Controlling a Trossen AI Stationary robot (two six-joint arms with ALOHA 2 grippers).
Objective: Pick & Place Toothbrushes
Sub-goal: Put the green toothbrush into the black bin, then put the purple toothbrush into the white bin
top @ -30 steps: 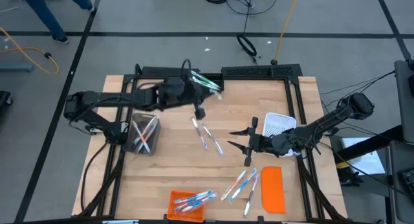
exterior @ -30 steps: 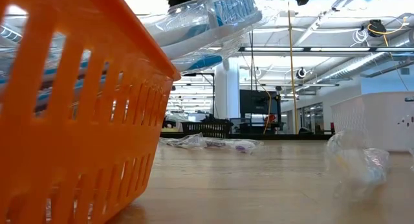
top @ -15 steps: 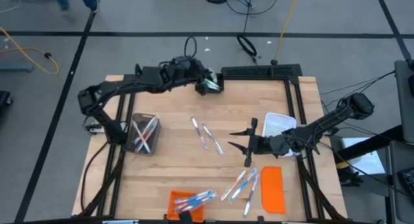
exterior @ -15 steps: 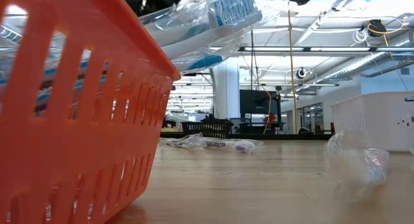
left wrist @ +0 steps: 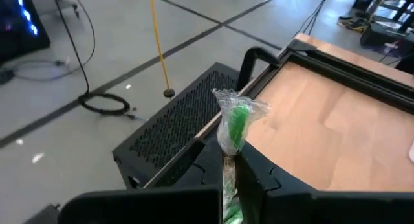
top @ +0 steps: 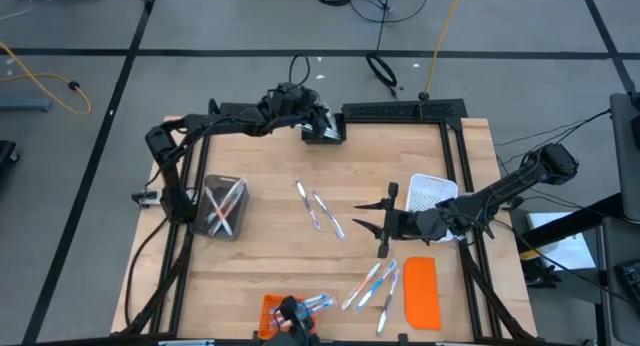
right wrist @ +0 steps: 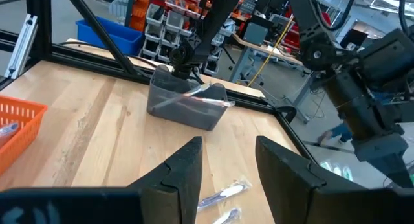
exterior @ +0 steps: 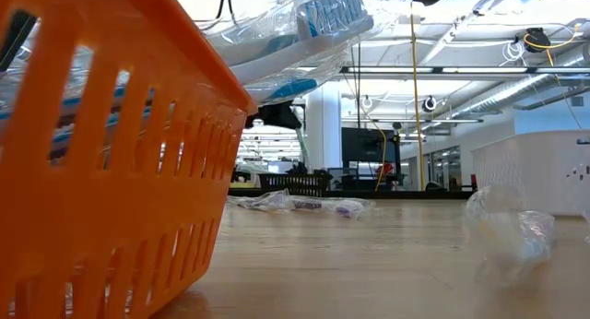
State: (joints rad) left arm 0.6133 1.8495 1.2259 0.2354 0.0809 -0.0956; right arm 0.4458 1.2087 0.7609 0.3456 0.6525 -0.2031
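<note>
Swinging beyond the table's (top: 250,256) far edge, left gripper (top: 322,129) clamps a green wrapped toothbrush (left wrist: 234,123), probably carrying it to the black bin (left wrist: 174,123); right gripper (top: 368,224) waits mid-table, half-open.

The green toothbrush (left wrist: 237,123) runs down behind the left gripper (left wrist: 231,185), its lower part cut off by the picture's edge.

1. One green wrapped toothbrush (left wrist: 234,130) stood clamped in the left gripper (top: 322,129) at the frame's upper centre.
2. Two wrapped toothbrushes (top: 318,209) lay mid-frame on the worktop (top: 270,256).
3. Several more (top: 372,284) lay at lower right.
4. Others (top: 305,307) filled the orange basket (top: 268,308), bottom centre.
5. Some (top: 224,206) sat in the grey bin (top: 209,226), left.
</note>
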